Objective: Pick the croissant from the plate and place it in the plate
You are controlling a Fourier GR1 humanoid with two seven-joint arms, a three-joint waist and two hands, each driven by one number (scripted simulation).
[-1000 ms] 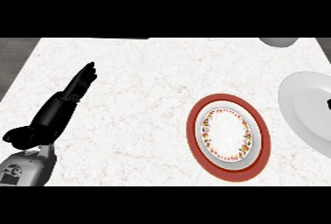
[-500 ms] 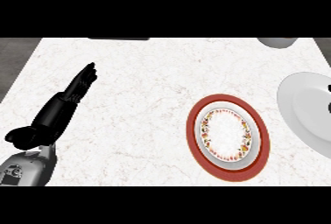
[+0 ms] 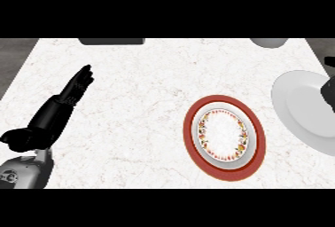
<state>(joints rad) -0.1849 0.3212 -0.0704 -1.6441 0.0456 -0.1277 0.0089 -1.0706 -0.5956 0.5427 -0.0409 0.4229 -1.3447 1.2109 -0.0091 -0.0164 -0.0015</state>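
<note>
White marble counter (image 3: 144, 88): red-rimmed patterned plate (image 3: 225, 133) bare, no croissant visible; plain white plate (image 3: 302, 111) under my right hand (image 3: 329, 91), fingers unreadable; left hand (image 3: 68, 99) resting, fingers straight; placement unconfirmed

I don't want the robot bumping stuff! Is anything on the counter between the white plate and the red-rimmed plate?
Nothing visible. Only bare white marble counter lies between the plain white round plate and the red-rimmed flowery plate. The black right hand hangs over the white plate; no croissant shows.
</note>
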